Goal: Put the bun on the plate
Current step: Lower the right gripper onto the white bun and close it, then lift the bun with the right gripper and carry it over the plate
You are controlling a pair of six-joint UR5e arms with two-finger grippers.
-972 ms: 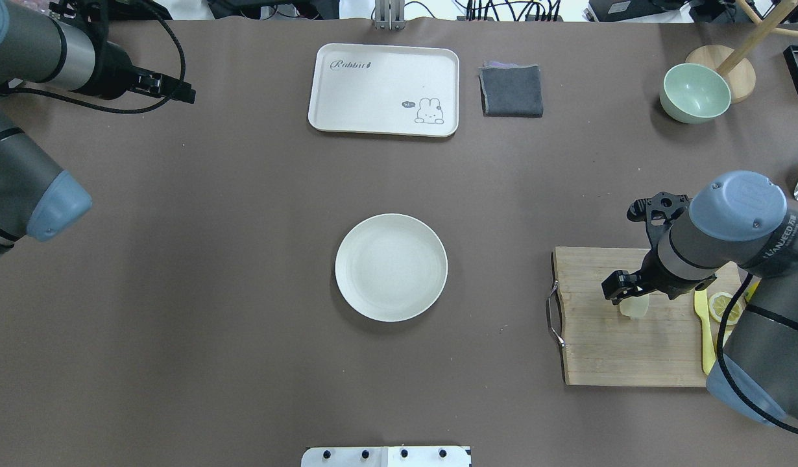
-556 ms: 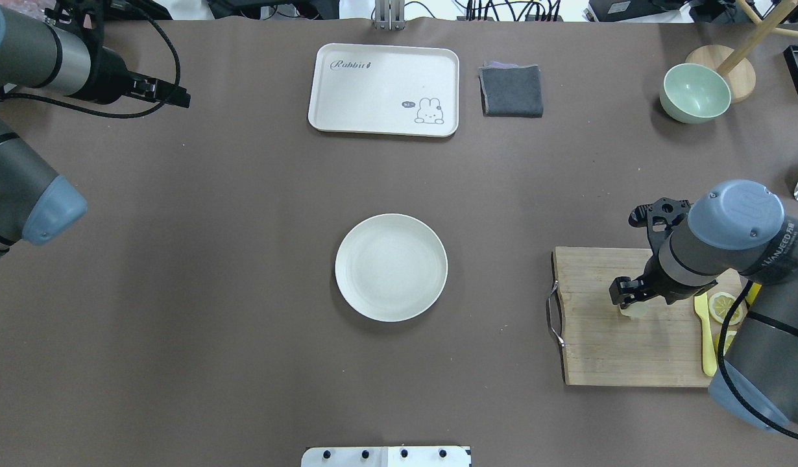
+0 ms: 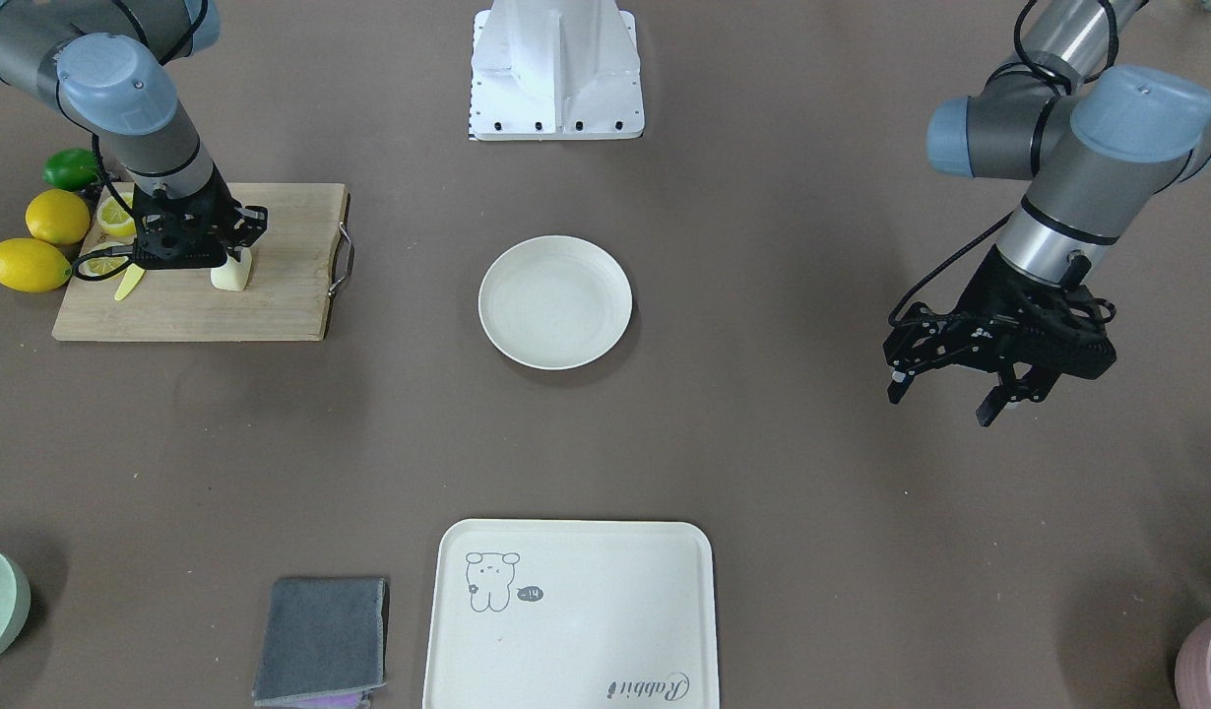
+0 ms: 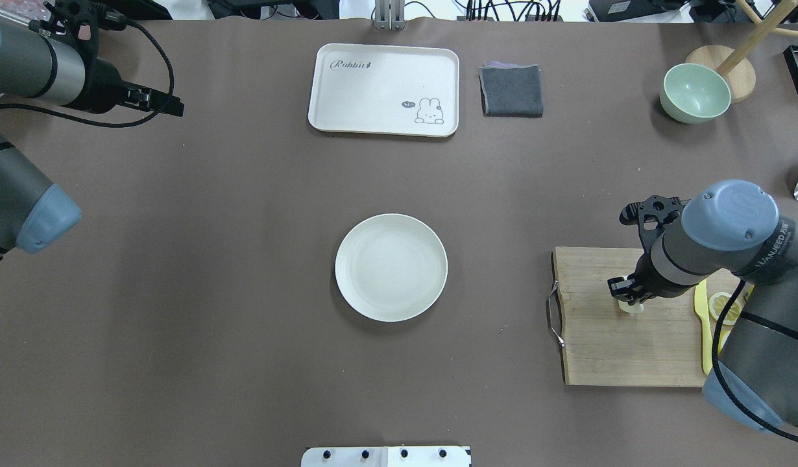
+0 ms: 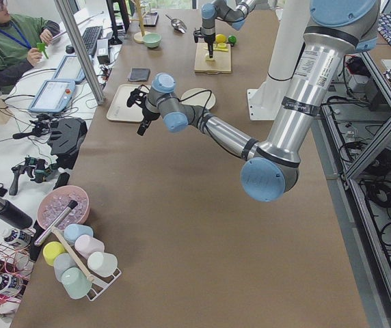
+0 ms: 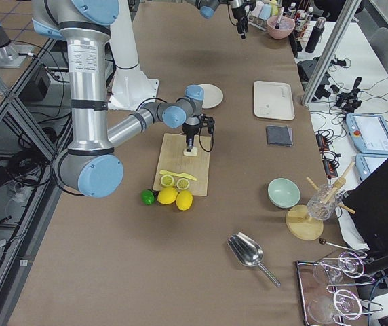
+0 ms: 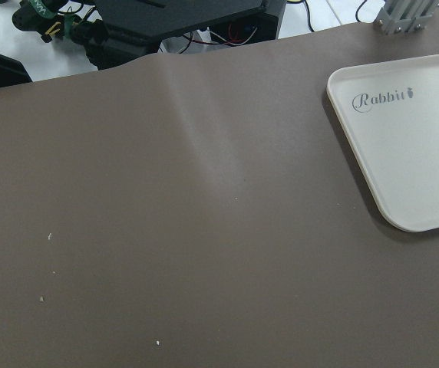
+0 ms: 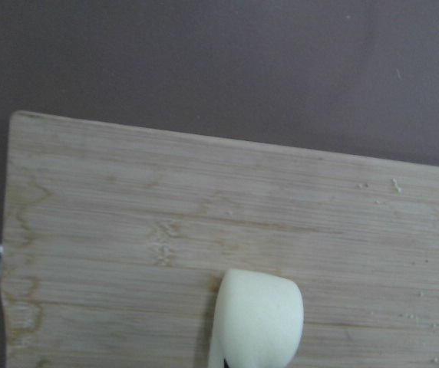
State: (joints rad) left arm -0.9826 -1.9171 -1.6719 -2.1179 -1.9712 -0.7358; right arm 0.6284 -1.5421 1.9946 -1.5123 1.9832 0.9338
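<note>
The pale bun stands on the wooden cutting board, apart from the round off-white plate at the table's middle. My right gripper is lowered over the bun and hides most of it from above; its jaws are closing on it. The right wrist view shows the bun close at the bottom edge, resting on the board. My left gripper hangs open over bare table far to the side, with nothing in it.
Lemon slices and a yellow knife lie on the board's far side, with whole lemons and a lime beside it. A cream tray, a grey cloth and a green bowl sit at the far edge.
My right gripper has begun closing on the bun, which has stayed on the board. The left arm has drawn back a little toward the table's left edge.
</note>
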